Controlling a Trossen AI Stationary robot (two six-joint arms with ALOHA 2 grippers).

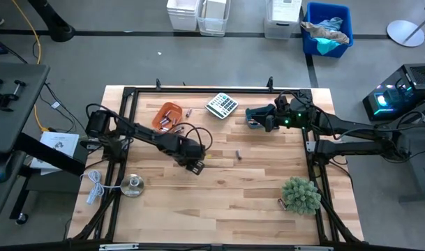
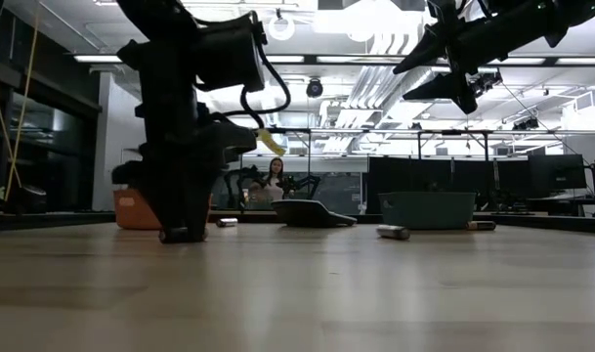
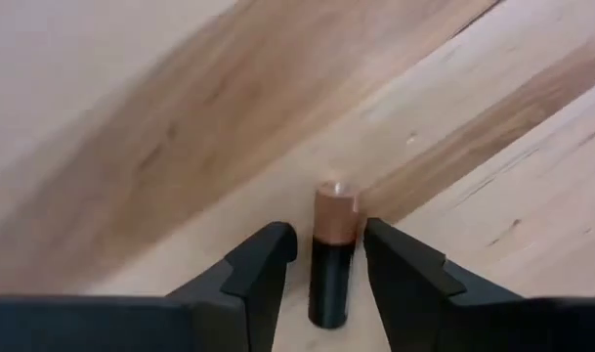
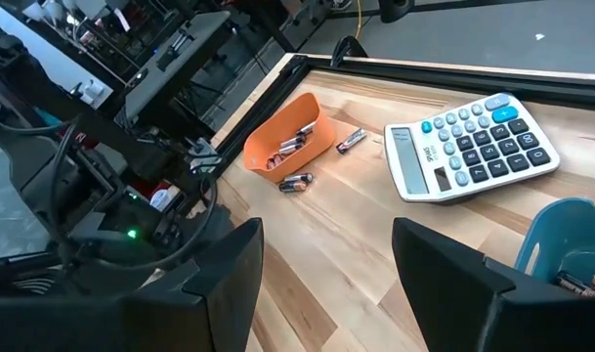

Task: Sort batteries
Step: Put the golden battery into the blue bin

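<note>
Wooden planks make up the table (image 1: pixel 219 202), and from above we see both arms at once: the left gripper (image 1: pixel 195 166) reaches low near the middle, the right gripper (image 1: pixel 257 117) hovers over a blue bowl (image 1: pixel 252 124) beside the grey calculator (image 1: pixel 221 105).

Only the left wrist view tells us what the left gripper is doing: its two fingers (image 3: pixel 263 269) stand spread on either side of one copper-topped battery (image 3: pixel 332 254) lying on the wood, not visibly clamped on it. From above that battery is hidden under the gripper.

The right wrist view gives us detail the overhead lacks: an orange bowl (image 4: pixel 307 132) holding several batteries, two more (image 4: pixel 296 182) lying together just beside it, and one (image 4: pixel 351 140) between bowl and calculator. The right fingers (image 4: pixel 229 269) are spread wide apart, empty.

From above we count one further battery (image 1: pixel 238 154) alone mid-table. A green plant (image 1: pixel 301 194) sits near the front edge and a round clear-and-metal disc (image 1: pixel 132 185) by the left rail.

The low view shows the left gripper down at the tabletop and the right one raised well above it, with a person (image 2: pixel 275 176) seated far behind.
</note>
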